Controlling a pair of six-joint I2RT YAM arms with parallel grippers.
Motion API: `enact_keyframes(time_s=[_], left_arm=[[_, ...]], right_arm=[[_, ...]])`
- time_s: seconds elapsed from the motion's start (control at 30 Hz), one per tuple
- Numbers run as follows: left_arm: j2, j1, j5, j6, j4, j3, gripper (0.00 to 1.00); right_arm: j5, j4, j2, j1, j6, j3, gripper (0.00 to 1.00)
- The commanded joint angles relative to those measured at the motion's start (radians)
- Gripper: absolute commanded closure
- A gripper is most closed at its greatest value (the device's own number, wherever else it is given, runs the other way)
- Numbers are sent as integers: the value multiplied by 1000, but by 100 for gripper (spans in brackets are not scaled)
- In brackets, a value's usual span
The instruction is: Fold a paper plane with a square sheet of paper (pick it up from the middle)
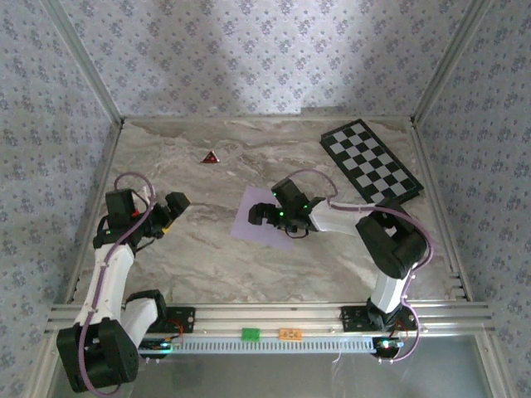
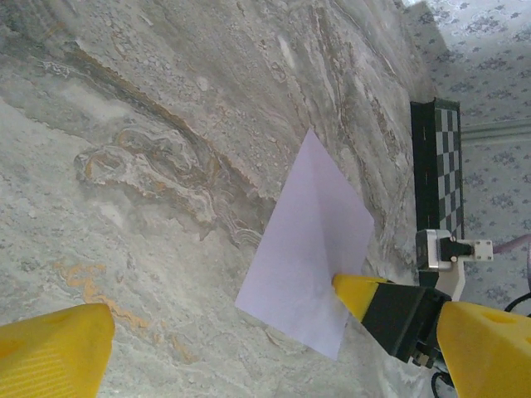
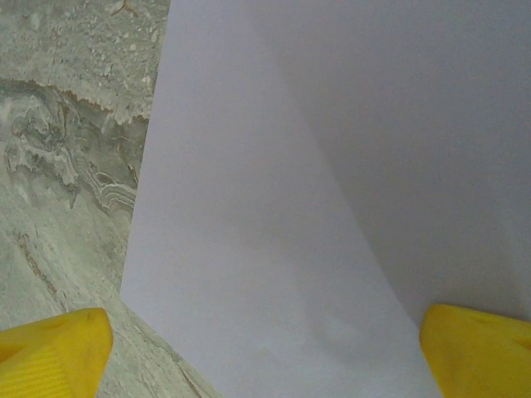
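The square sheet of paper (image 1: pixel 251 230) lies flat on the marble table, pale lilac, with a soft crease down its middle. My right gripper (image 1: pixel 264 215) hovers low over it, open. In the right wrist view the square sheet of paper (image 3: pixel 315 191) spreads beneath the right gripper (image 3: pixel 265 336), and both yellow fingertips (image 3: pixel 58 348) straddle it with nothing between them. My left gripper (image 1: pixel 172 209) stands open over bare table to the left of the sheet. From the left wrist view, the square sheet of paper (image 2: pixel 311 240) has one of the right gripper's yellow fingers (image 2: pixel 357 292) over its near edge.
A black-and-white checkered board (image 1: pixel 371 159) lies at the back right, also seen on edge as the checkered board (image 2: pixel 438 166). A small dark red triangle (image 1: pixel 211 157) sits at the back centre. Patterned walls enclose the table (image 1: pixel 207 274) on three sides.
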Motion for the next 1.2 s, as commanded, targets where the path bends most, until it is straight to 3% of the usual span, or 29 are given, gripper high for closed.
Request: enact_keyframes(time_s=[0.0, 0.23, 0.33, 0.47, 0.57, 0.73, 1.0, 1.17], left_arm=[[-9, -1, 40, 20, -13, 20, 0], [-21, -62, 39, 7, 2, 8, 0], [-15, -150, -28, -1, -1, 29, 0], [4, -266, -133, -33, 0, 48, 0], [17, -291, -193, -48, -25, 71, 0], [88, -346, -250, -55, -21, 127, 0], [398, -667, -493, -14, -153, 370, 1], [621, -835, -675, -106, -264, 553, 0]], right_arm=[[-30, -142, 79, 11, -58, -50, 0], [-110, -196, 77, 27, -251, -49, 0], [-113, -264, 78, 34, -302, -18, 0], [-165, -226, 20, 44, -281, -2, 0], [-65, -286, -108, 22, -260, 33, 0], [114, -351, -334, -137, -174, -46, 0], [45, -268, -683, -441, -64, -346, 0], [49, -297, -764, -502, -80, -392, 0]])
